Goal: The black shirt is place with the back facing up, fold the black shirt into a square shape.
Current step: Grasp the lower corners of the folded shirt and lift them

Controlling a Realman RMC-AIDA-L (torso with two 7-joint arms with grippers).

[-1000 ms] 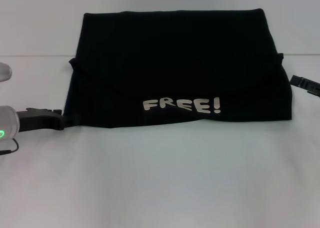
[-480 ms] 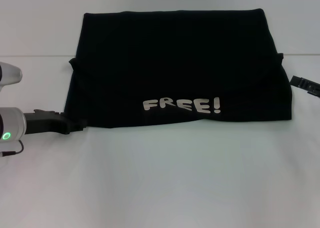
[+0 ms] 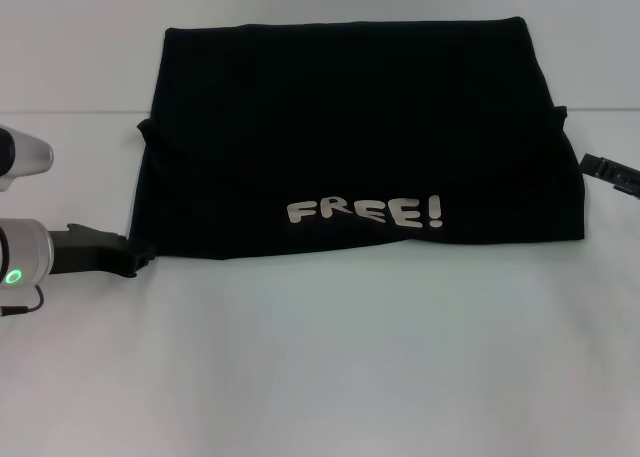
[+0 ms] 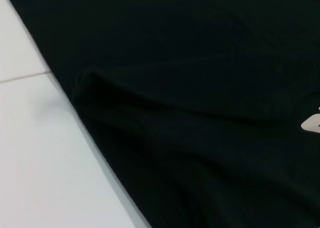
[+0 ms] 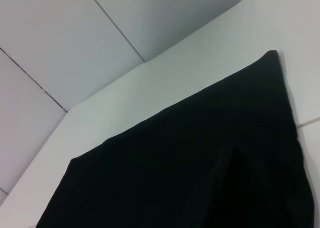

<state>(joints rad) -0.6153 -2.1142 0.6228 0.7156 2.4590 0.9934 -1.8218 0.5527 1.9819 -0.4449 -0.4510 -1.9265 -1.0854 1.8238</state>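
Observation:
The black shirt [image 3: 350, 127] lies flat on the white table as a wide folded rectangle, with pale "FREE!" lettering [image 3: 363, 213] near its front edge. My left gripper [image 3: 140, 257] sits low at the shirt's front left corner, touching or just meeting the fabric edge. At the shirt's right side, only the tip of my right gripper [image 3: 610, 170] shows, a little apart from the cloth. The left wrist view is filled by the black shirt [image 4: 200, 113] with a soft crease. In the right wrist view, a far corner of the black shirt [image 5: 200, 178] lies on the table.
The white table [image 3: 330, 357] stretches wide in front of the shirt. A thin seam [image 3: 70, 112] crosses the tabletop behind my left arm. A grey panelled wall [image 5: 100, 33] rises past the table's far edge.
My left gripper pushed right to the shirt's front left corner, then drew back slightly left. The shirt and right gripper stayed put.

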